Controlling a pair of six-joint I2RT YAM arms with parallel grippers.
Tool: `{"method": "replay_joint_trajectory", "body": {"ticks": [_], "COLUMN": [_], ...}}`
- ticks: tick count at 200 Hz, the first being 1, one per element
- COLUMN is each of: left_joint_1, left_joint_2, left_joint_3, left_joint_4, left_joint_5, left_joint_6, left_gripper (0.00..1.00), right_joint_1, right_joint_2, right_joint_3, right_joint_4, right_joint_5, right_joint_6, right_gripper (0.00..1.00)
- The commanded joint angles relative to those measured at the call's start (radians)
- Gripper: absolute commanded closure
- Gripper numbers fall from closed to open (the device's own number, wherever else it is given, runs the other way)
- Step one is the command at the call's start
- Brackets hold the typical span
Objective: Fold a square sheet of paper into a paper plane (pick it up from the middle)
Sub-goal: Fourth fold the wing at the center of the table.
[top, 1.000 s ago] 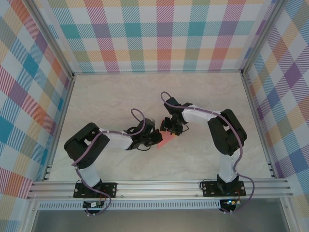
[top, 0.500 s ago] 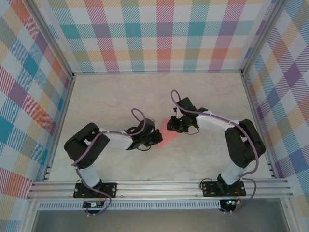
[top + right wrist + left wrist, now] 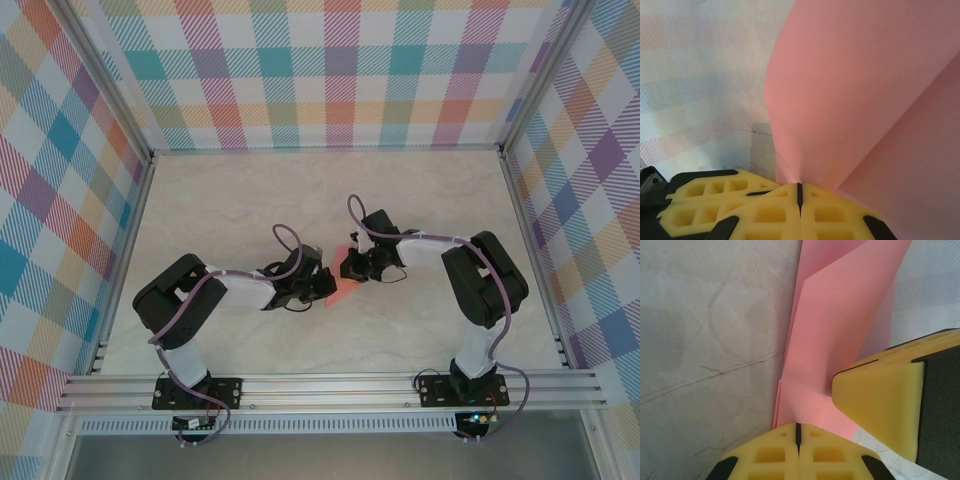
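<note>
The square sheet of paper [image 3: 840, 315] is plain salmon-pink, and the table [image 3: 250, 200] is cream marble with thin brownish veins. The walls [image 3: 330, 70] carry a pastel plaid of teal, orange, purple and yellow. The left gripper [image 3: 797, 426] and right gripper [image 3: 799, 186] are yellow with black trim.

The desk [image 3: 220, 200] has a pale, marble-patterned top with faint brown veins. Near its centre, slightly toward 5 o'clock, folded pink paper [image 3: 339, 291] sits low over it; whether it touches the surface cannot be told.
</note>
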Motion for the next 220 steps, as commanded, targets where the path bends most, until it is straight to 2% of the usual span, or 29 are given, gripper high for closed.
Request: {"method": "replay_joint_trajectory", "body": {"ticks": [1,44,91,142,182,220], "left_joint_1": [-0.01,-0.012,-0.013,-0.014,-0.018,-0.022], "left_joint_2": [0.037,0.035,0.031,0.038,0.036,0.038], "left_joint_3": [-0.015,-0.015,-0.016,-0.015,-0.015,-0.013], "left_joint_4": [-0.132,-0.133,-0.138,-0.143,-0.16,-0.171], "left_joint_5": [-0.025,-0.022,-0.02,-0.015,-0.013,-0.012], "left_joint_6": [0.014,0.014,0.017,0.018,0.025,0.028], "left_gripper": [1.0,1.0,1.0,1.0,1.0,1.0], "right_joint_1": [-0.01,-0.015,-0.036,-0.073,-0.095,-0.127], "right_joint_2": [0.043,0.075,0.003,0.109,0.082,0.129], "right_joint_3": [-0.014,0.007,0.006,0.025,0.058,0.098], "right_joint_4": [0.03,-0.021,0.019,0.04,0.032,0.027], "right_joint_5": [-0.027,0.054,0.007,-0.012,-0.018,-0.02], "right_joint_6": [-0.018,-0.015,-0.02,-0.027,-0.042,-0.049], "right_gripper": [0.96,0.96,0.96,0.96,0.96,0.96]}}
